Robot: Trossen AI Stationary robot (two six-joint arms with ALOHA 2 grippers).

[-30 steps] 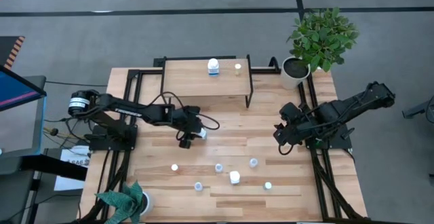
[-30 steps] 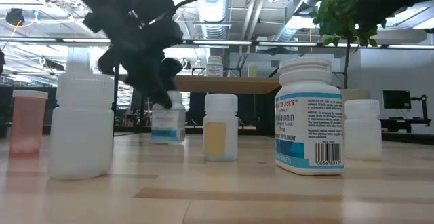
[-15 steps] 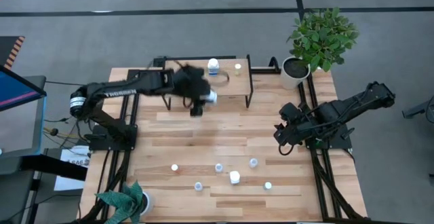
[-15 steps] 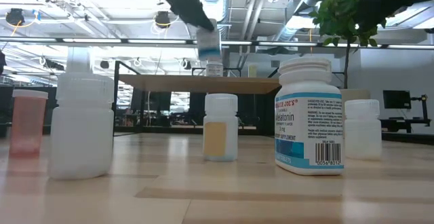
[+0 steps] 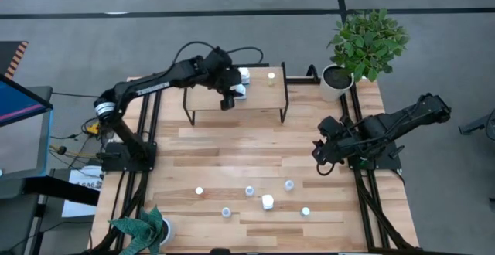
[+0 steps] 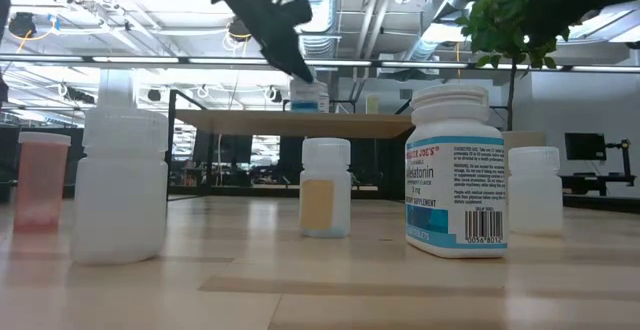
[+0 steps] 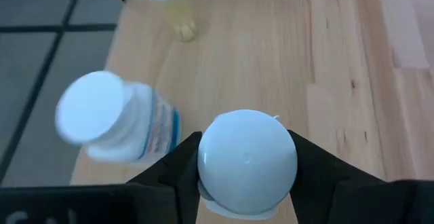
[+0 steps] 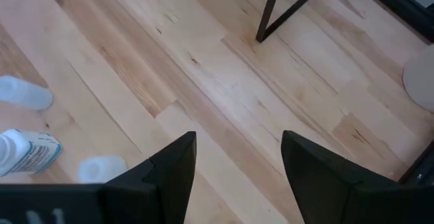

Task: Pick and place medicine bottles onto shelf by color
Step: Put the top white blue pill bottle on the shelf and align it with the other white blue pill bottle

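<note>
The left jaws (image 7: 247, 166) are clamped on a white-capped bottle (image 7: 247, 157), holding it over the shelf (image 5: 205, 93) at about 12 o'clock on the counter (image 5: 255, 143). Seen from table height, the bottle's base looks level with or just above the shelf top; whether it touches cannot be told. Just beside it stands a blue-labelled bottle (image 7: 119, 119) already on the shelf, and farther along a small yellowish one (image 5: 271, 76). To do this step well, I would lower straight down until the base sits flat, keep a gap from the blue-labelled neighbour, then part the jaws only slightly before lifting straight up, so neither bottle is tipped. The neighbour is the main obstacle, close at the carried bottle's side, and the shelf's far edge is also near. The right jaws (image 8: 234, 163) stand wide and empty above bare counter at about 3 o'clock, waiting. Well apart, around 6 o'clock, several bottles remain on the counter, among them a bigger white one (image 5: 267, 202) and tiny ones such as a pale-capped one (image 5: 288, 185). A leafy plant (image 5: 367, 39) stands on the counter by its corner near 1 o'clock, clear of the work.
</note>
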